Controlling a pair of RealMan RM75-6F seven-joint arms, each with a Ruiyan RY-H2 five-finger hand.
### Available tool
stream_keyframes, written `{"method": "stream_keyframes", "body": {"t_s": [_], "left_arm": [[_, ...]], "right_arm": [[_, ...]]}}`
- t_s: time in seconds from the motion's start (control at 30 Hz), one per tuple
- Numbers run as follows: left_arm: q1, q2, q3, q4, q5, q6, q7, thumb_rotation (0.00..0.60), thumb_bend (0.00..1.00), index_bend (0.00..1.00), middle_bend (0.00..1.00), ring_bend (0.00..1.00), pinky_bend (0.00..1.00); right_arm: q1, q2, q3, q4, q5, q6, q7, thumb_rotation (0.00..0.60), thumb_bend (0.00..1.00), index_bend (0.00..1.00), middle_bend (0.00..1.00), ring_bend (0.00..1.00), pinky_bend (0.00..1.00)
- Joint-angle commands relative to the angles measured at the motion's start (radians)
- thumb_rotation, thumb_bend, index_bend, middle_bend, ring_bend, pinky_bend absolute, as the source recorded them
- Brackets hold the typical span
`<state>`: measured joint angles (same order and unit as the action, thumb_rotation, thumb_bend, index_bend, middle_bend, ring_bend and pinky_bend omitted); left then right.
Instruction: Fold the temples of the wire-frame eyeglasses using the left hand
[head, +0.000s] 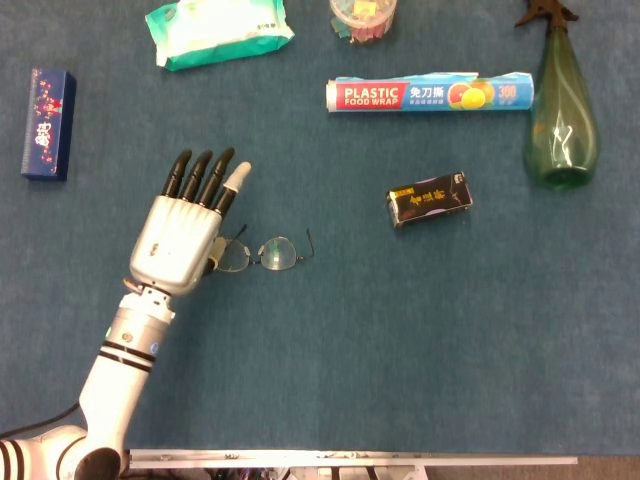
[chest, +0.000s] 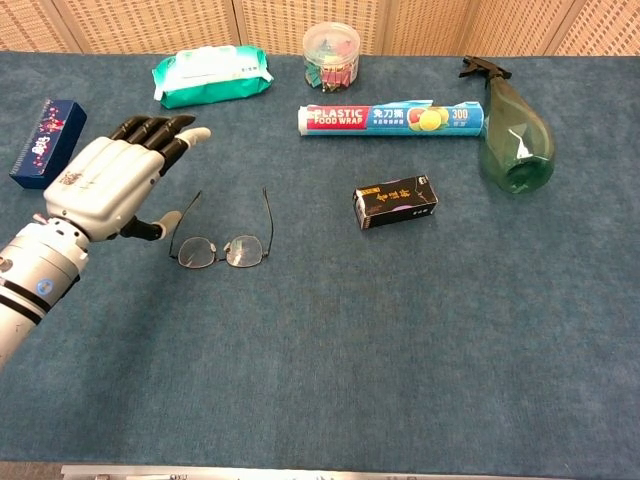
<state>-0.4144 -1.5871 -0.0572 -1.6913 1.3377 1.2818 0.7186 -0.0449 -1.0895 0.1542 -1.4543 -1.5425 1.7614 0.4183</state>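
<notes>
Wire-frame eyeglasses (chest: 222, 250) on blue cloth, left hand (chest: 110, 190) released, thumb perhaps touching temple

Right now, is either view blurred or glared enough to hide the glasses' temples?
Head view: sharp and evenly lit, but the robot hand covers the eyeglasses' near temple. Chest view: also sharp, both thin temples readable against the blue cloth. The only glare is a faint sheen on the green spray bottle.

Head view: near-vertical look down on table (head: 400, 350). Chest view: lower, oblique, facing forward; seemingly same tabletop shared.
</notes>
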Motion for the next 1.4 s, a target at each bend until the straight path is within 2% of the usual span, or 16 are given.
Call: {"method": "stream_keyframes", "body": {"t_s": [0.03,1.4], "left_arm": [[-0.002,-0.008,0.003,0.003,-0.001,-0.003,0.005,0.6,0.32,0.06,0.0,0.0,0.0],[-0.041,-0.123,0.005,0.12,-0.056,-0.062,0.007,0.6,0.32,0.06,0.0,0.0,0.0]], "right_arm": [[0.0,0.0,0.0,0.0,0.0,0.0,0.001,0.6,0.19,0.33,0.29,0.23,0.38],[-0.003,0.002,-0.003,0.005,-0.008,0.008,0.013,0.6,0.19,0.33,0.29,0.23,0.38]]}}
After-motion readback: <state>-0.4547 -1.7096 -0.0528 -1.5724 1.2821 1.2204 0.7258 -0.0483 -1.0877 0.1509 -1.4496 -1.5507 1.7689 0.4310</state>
